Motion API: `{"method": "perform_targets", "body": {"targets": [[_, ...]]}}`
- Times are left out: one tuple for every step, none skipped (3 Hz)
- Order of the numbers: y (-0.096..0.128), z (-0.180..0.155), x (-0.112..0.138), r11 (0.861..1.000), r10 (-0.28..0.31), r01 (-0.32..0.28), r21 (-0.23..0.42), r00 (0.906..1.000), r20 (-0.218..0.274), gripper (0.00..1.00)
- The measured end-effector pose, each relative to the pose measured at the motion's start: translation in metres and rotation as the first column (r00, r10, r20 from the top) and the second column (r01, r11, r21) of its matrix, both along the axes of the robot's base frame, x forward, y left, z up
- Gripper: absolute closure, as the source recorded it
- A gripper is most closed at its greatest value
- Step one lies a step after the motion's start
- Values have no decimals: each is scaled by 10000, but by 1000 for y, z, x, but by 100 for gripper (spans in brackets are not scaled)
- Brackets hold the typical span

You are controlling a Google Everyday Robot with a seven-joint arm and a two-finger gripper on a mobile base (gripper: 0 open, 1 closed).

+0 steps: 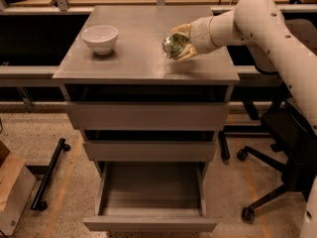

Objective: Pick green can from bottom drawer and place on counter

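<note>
The green can [173, 45] lies on its side in my gripper [178, 44], its shiny metal end facing the camera. My gripper is opening around it, just above the right part of the grey counter [143, 53]. The white arm reaches in from the upper right. The bottom drawer [151, 197] is pulled open below and shows only its bare grey inside.
A white bowl [100, 37] stands on the counter's left part. The two upper drawers [148, 115] are pushed in. A black office chair [287, 152] stands at the right. A black wheeled bar [48, 175] and a cardboard box [12, 185] lie on the floor at the left.
</note>
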State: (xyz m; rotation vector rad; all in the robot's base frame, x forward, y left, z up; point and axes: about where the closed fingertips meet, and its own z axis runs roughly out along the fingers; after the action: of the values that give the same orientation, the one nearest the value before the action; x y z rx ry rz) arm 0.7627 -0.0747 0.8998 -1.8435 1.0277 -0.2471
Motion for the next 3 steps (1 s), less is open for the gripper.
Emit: {"method": "perform_targets", "body": {"targets": [[6,-14,11,9998,-168,168,-147,9999,-23,35],[14,-17,11,9996,-144,145,-259,9999,37,13],[16,-19,11,9996,-105,105,-254,9999,5,0]]}}
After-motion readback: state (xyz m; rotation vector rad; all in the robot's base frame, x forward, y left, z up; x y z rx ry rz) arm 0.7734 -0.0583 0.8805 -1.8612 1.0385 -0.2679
